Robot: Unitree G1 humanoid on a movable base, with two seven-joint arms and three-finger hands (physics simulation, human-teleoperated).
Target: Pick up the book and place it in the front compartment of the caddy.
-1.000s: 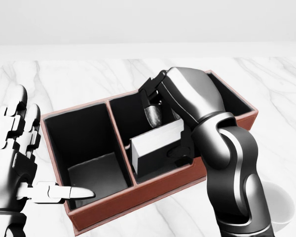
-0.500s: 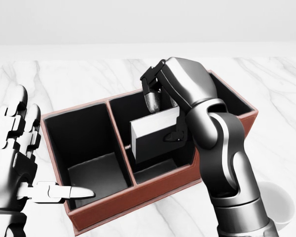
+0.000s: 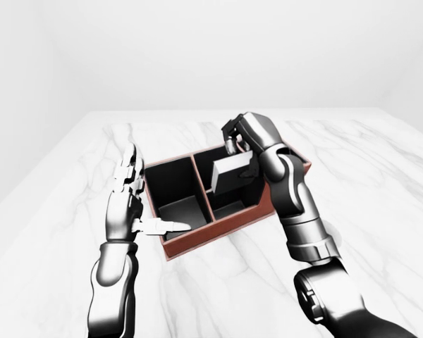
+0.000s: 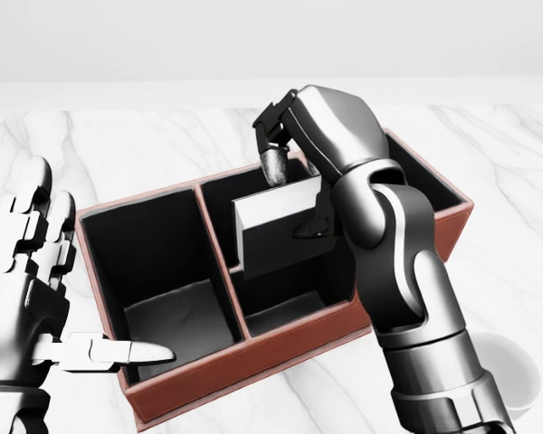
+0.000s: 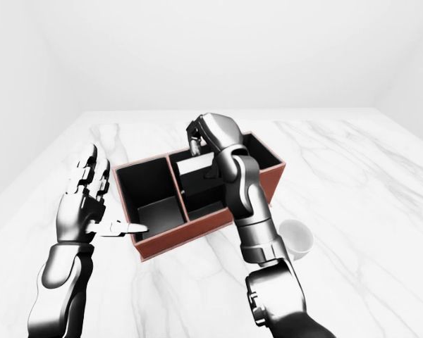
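Book [image 4: 276,231] gripped tight in right robot hand [image 4: 294,185] — held just under it, inside caddy [image 4: 253,354] middle box, long side across; left robot hand [image 4: 36,289] open, far left.

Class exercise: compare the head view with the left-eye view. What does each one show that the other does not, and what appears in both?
Only the head view shows a white cup at its bottom right corner, beside the right forearm.

Only the left-eye view shows the room's white walls, the marble table's left edge, and the left arm down to its elbow.

Both show the red caddy, the book held over its middle compartment by the right hand, and the open left hand beside the caddy's left end.
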